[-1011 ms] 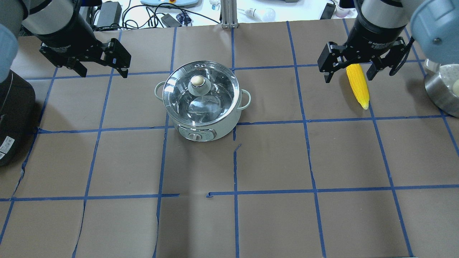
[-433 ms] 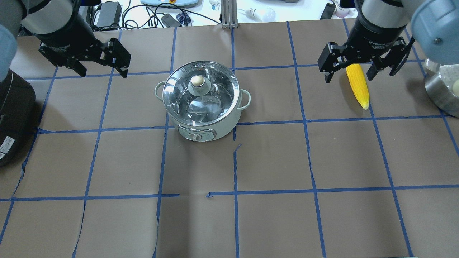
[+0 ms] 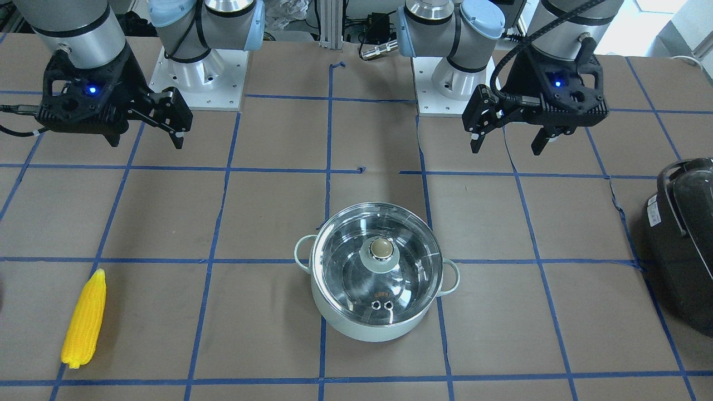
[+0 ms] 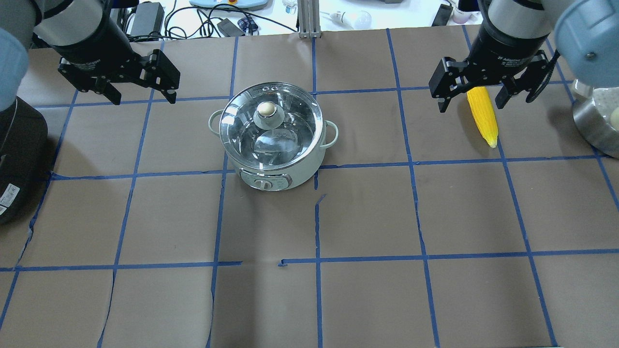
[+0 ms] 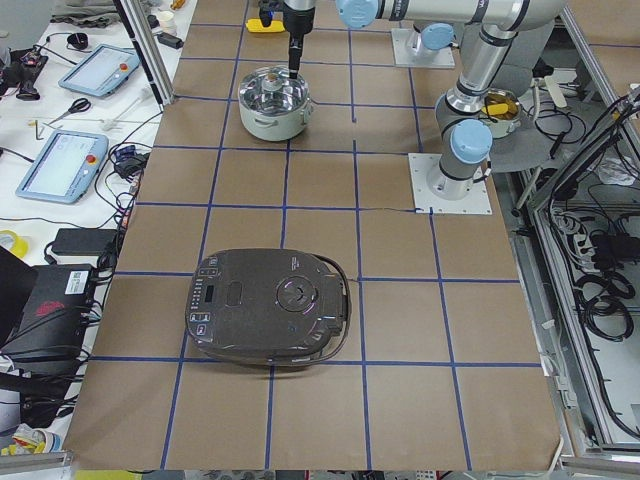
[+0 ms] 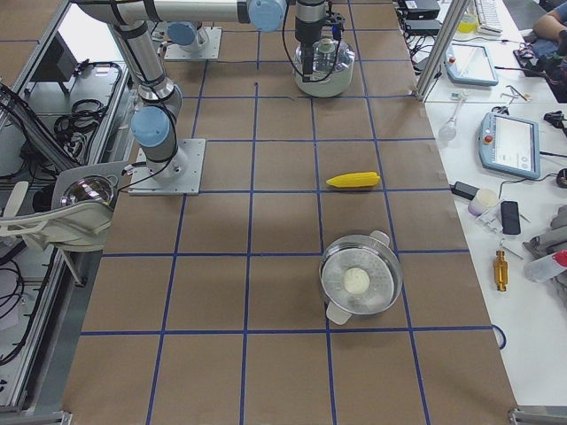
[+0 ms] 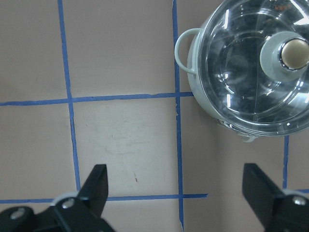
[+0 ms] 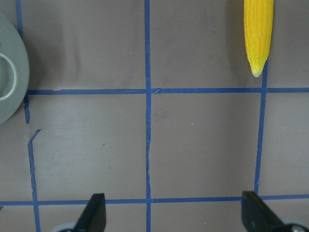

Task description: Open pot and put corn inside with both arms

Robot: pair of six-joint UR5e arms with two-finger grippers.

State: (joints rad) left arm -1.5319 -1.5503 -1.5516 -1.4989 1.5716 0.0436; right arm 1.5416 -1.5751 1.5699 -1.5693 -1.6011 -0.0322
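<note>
The pale green pot (image 4: 290,176) stands mid-table with its glass lid and beige knob (image 4: 265,110) on; it also shows in the front view (image 3: 362,331) and the left wrist view (image 7: 207,92). The yellow corn (image 4: 485,118) lies flat on the table to the pot's right, and shows in the front view (image 3: 84,318) and the right wrist view (image 8: 258,34). My left gripper (image 4: 142,96) is open and empty, high above the table left of the pot (image 3: 506,148). My right gripper (image 4: 470,105) is open and empty, high up near the corn (image 3: 146,142).
A large black appliance (image 4: 14,159) sits at the table's left edge. A steel pot with a white lump in it (image 4: 597,121) stands at the right edge. Cables and devices lie beyond the far edge.
My left gripper has hardly moved. The right gripper, the pot and the corn have hardly moved.
</note>
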